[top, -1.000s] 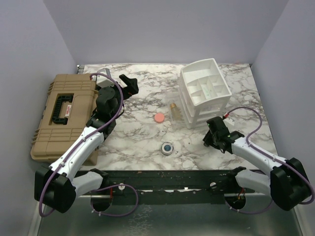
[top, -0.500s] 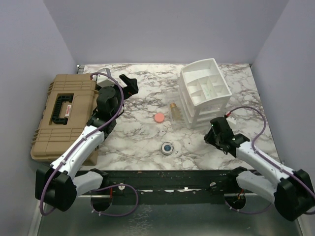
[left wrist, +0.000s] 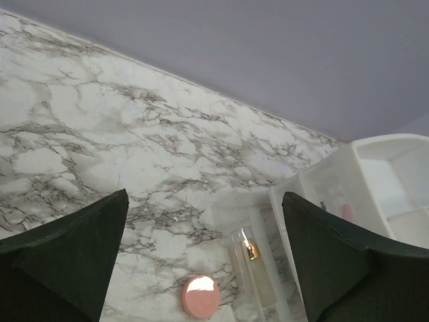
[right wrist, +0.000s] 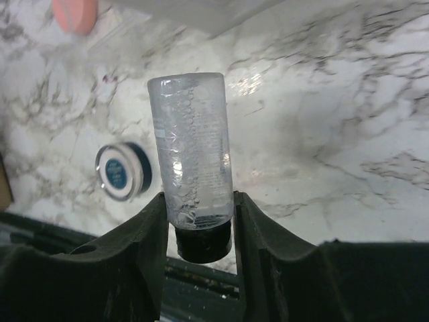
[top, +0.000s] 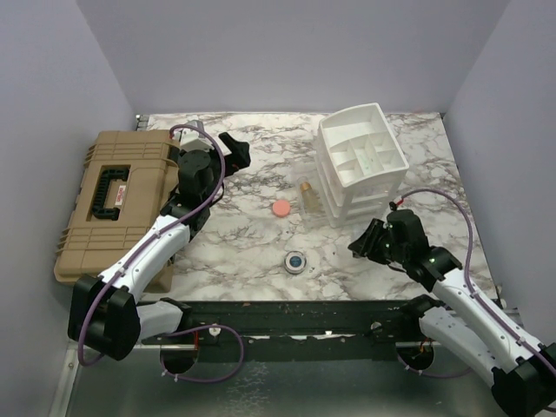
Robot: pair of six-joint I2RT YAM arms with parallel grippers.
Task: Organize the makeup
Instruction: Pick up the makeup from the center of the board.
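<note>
**Item:** clear plastic tube with black cap [right wrist: 191, 147].
**Hold:** the right jaws are clamped on its cap end. The long axis runs straight out along the fingers, free end leading, above the marble worktop [top: 269, 169].
**Likely destination:** the white compartmented plastic organizer [top: 360, 161], just far of the right jaws. The right arm is the nearer one.
**Left jaws:** spread wide, empty, far-left.
**Loose on the worktop:** round blue compact [top: 296, 261], pink round puff [top: 281, 208], small amber bottle [top: 307, 193].

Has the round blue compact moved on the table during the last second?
No. The round blue compact keeps its place: nearer than the pink puff and left of the white organizer, exactly as before.
</note>
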